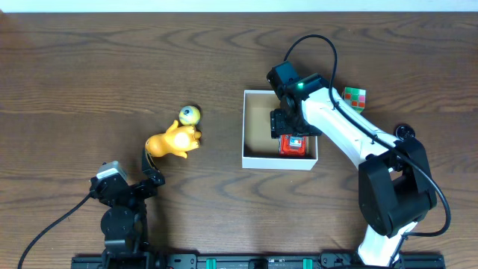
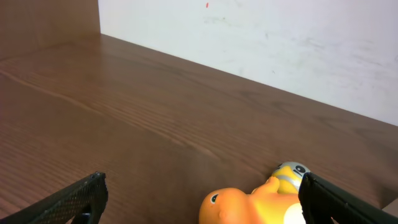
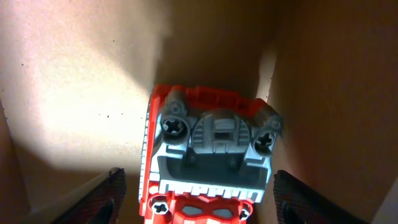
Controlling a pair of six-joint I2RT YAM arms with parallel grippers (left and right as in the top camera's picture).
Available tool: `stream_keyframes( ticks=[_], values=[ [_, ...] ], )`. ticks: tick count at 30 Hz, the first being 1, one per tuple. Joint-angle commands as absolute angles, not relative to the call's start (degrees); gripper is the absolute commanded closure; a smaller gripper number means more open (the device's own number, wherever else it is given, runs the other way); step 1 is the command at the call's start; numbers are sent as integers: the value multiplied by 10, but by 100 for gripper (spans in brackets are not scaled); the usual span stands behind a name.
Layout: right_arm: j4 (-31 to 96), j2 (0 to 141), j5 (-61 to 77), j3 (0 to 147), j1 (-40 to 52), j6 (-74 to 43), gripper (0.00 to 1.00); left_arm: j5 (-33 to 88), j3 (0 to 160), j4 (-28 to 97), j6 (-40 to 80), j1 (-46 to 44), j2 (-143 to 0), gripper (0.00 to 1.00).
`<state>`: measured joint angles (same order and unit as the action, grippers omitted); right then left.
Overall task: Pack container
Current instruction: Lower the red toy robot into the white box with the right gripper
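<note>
here the container [image 1: 246, 131] sits on the bench [image 1: 89, 67] with its open side up, so toys can go straight in. inside it, in the corner nearest the right arm [image 1: 336, 123], lies a red and grey toy [image 3: 208, 162]. it is tucked against the walls, which leaves most of the brown floor free for more. the right jaws hang inside the container, spread on either side of that toy with a gap at each flank, gripping nothing; i judge the toy set down. just outside the container's far right corner rests a coloured cube [image 1: 355, 98]. well to the container's left lie an orange toy [image 1: 173, 142] and a small yellow one [image 1: 190, 115], close together. the left jaws, wide open and empty, face them, likely for the next pick.
</note>
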<state>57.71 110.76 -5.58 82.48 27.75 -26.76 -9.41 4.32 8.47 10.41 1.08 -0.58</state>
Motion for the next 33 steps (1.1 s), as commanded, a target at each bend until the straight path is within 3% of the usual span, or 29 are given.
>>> stream_keyframes(
  ticks=[1, 5, 10, 12, 14, 21, 24, 33],
  values=[
    [571, 1109, -67, 848, 281, -272, 23, -99, 27, 89, 95, 13, -2, 2],
    [570, 1109, -85, 881, 277, -271, 25, -99, 27, 88, 95, 13, -2, 2],
    [573, 1109, -86, 908, 277, -271, 37, -99, 27, 89, 95, 13, -2, 2],
    [573, 1109, -85, 914, 279, -267, 50, -99, 27, 88, 95, 13, -2, 2],
    [573, 1109, -81, 915, 281, -267, 69, -99, 27, 88, 95, 13, -2, 2],
    [615, 1109, -40, 915, 288, -267, 93, -99, 27, 89, 95, 13, -2, 2],
    [645, 1109, -40, 915, 294, -267, 98, -99, 27, 89, 95, 13, -2, 2],
    [712, 1109, -25, 915, 301, -267, 99, -99, 27, 89, 95, 13, -2, 2]
  ],
)
